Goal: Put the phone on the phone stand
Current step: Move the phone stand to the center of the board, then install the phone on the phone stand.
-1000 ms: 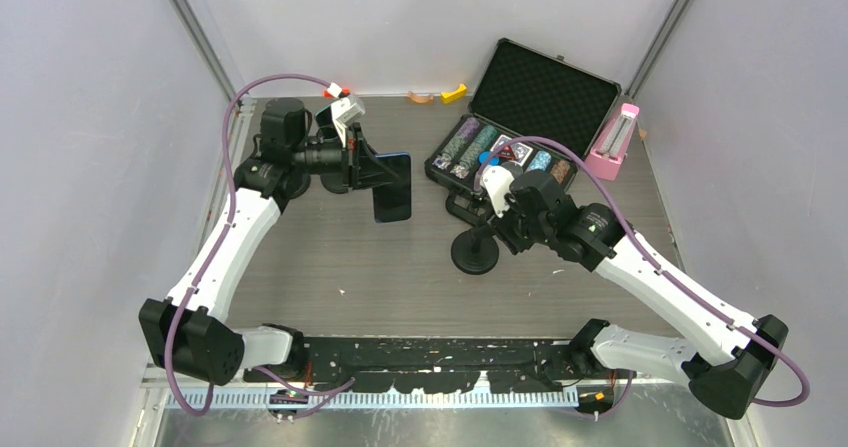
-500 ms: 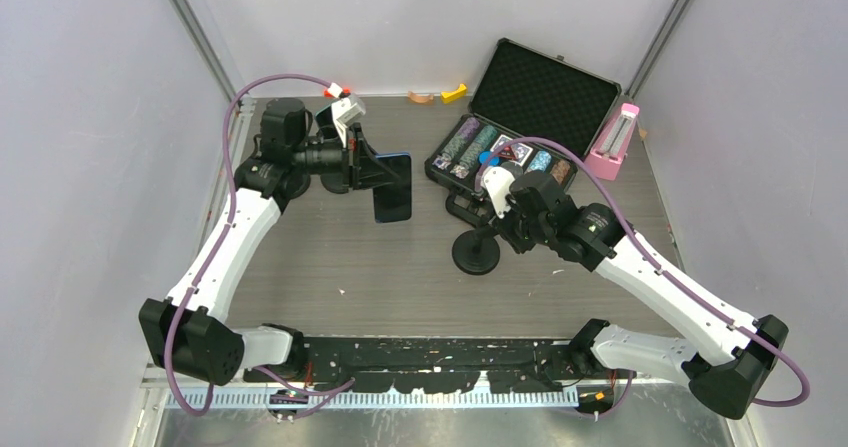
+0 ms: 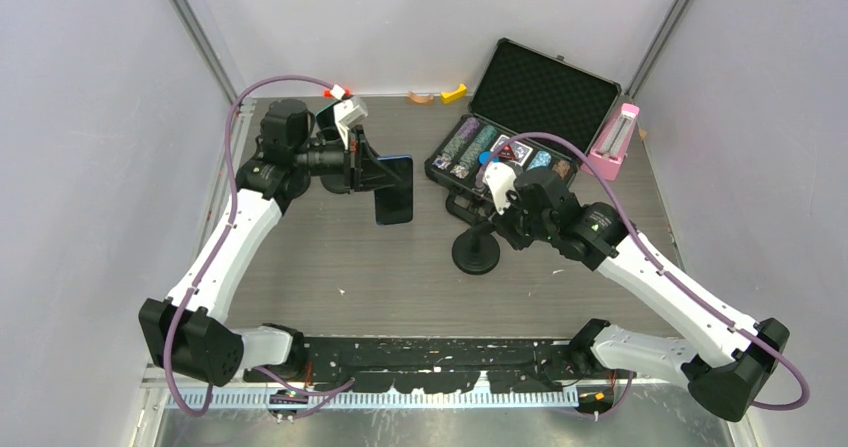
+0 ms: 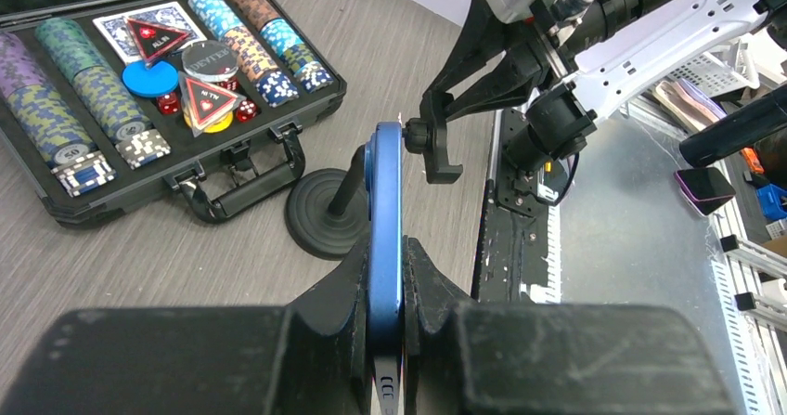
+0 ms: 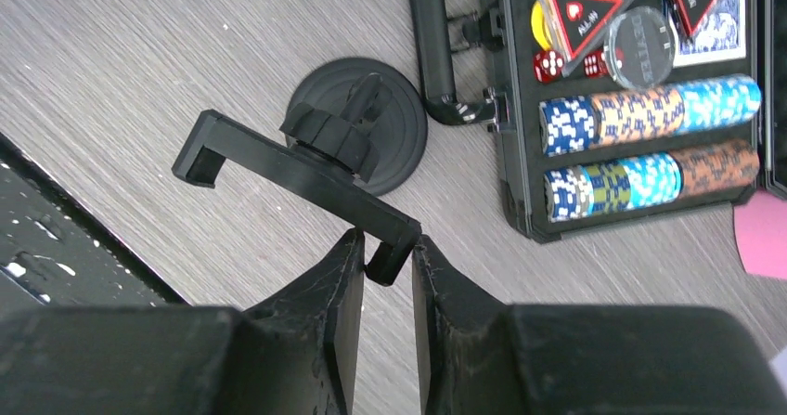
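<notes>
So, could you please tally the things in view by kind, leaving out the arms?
Phone: 1
Stand: 1
Chip case: 1
Pink item: 1
Small pieces: at least 3, yellow, tan and red-orange
Total: at least 7

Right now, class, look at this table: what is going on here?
The left pincer holds a blue phone on edge, above the table. The right pincer grips one hooked end of the phone stand, which stands in front of the open chip case. The phone is not yet on the stand.
</notes>
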`<state>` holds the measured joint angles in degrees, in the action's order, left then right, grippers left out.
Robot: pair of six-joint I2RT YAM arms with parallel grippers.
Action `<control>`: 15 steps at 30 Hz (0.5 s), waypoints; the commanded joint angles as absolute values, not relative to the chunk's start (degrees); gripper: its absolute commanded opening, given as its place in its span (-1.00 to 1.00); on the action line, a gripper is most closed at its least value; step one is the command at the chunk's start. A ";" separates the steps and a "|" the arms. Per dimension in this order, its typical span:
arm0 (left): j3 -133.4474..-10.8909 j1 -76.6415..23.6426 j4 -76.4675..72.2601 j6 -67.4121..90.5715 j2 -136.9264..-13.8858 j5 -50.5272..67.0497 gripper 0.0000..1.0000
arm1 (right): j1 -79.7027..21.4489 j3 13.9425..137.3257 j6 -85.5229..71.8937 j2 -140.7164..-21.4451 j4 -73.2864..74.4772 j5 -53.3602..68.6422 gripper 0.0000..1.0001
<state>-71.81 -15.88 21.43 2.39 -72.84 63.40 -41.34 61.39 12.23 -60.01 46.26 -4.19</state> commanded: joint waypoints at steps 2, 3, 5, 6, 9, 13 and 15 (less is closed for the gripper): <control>-71.51 -16.30 19.89 1.52 -69.74 64.28 -1.00 | -40.47 61.69 14.94 -59.44 36.08 4.85 -0.99; -71.36 -16.35 19.87 1.45 -69.52 64.36 -1.00 | -40.45 61.41 15.07 -59.95 35.26 6.95 -1.00; -70.99 -16.41 19.86 1.34 -68.99 64.48 -1.00 | -40.43 61.20 15.67 -61.25 32.44 10.01 -1.00; -70.87 -16.43 19.86 1.32 -68.71 64.46 -1.00 | -40.43 61.19 15.74 -61.65 31.78 10.98 -1.00; -70.67 -16.52 19.86 1.32 -67.90 64.57 -1.00 | -40.43 60.72 16.23 -63.22 28.24 14.79 -0.99; -70.49 -16.66 19.89 1.31 -67.12 64.75 -1.00 | -40.43 60.11 16.79 -64.52 24.41 16.95 -0.99; -70.40 -16.70 19.95 1.40 -66.85 64.85 -1.00 | -40.31 60.30 16.94 -65.19 23.44 17.68 -1.00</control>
